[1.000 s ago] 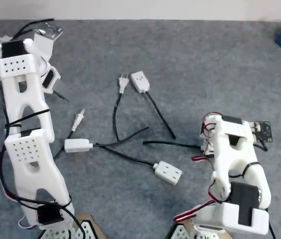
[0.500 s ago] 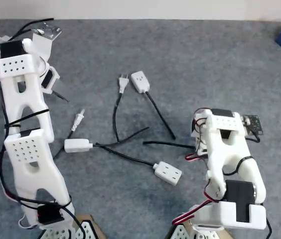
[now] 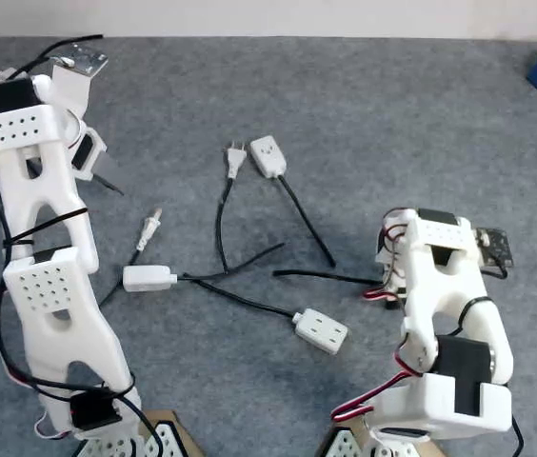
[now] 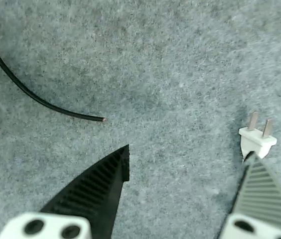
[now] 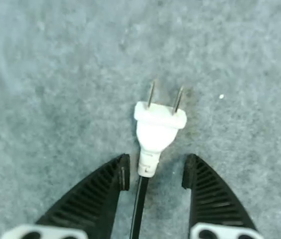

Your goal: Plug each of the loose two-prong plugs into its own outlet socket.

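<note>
Grey felt-like cloth (image 3: pixel 392 124) covers my table. From above, three white outlet blocks lie among black cables: the far socket (image 3: pixel 268 155), the left socket (image 3: pixel 149 278) and the near socket (image 3: pixel 321 328). A small white two-prong plug (image 3: pixel 234 158) lies just beside the far socket, not touching it; a second white plug (image 3: pixel 150 228) lies just beyond the left socket. My right gripper (image 5: pixel 157 160) is spread; its black ribbed fingers (image 5: pixel 111 186) flank the cable end of a white flat-lying plug (image 5: pixel 159 124), with a gap on each side and the prongs pointing away from me. My left gripper (image 4: pixel 189 157) is spread wide over bare cloth; a white plug with brassy prongs (image 4: pixel 256 140) lies just beside its pale finger (image 4: pixel 260 194); a loose black cable end (image 4: pixel 56 107) lies ahead.
</note>
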`<action>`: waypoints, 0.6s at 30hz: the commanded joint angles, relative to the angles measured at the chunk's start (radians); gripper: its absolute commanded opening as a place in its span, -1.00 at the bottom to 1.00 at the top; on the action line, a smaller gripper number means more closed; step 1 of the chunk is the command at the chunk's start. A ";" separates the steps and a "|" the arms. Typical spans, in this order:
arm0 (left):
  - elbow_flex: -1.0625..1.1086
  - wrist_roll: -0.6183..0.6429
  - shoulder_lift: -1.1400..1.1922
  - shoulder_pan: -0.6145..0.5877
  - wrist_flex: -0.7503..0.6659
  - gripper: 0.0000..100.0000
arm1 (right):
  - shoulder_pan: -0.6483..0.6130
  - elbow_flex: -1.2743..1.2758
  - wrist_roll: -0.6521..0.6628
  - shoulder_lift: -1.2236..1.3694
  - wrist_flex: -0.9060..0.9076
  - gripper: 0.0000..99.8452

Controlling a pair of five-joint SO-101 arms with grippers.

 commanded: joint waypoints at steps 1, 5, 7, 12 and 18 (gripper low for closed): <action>-0.004 -0.011 -0.005 -0.007 0.014 -0.30 | 0.018 -0.044 0.012 -0.008 0.005 -0.64; -0.004 -0.011 -0.005 -0.007 0.014 -0.30 | 0.019 -0.044 0.012 -0.005 0.004 -0.64; -0.004 -0.011 -0.005 -0.007 0.014 -0.30 | 0.019 -0.044 0.012 -0.005 0.004 -0.64; -0.004 -0.011 -0.005 -0.019 0.014 -0.30 | 0.019 -0.044 0.012 -0.007 -0.010 -0.65; -0.004 -0.052 -0.005 -0.050 0.014 -0.30 | 0.084 -0.036 0.012 -0.004 -0.093 -0.87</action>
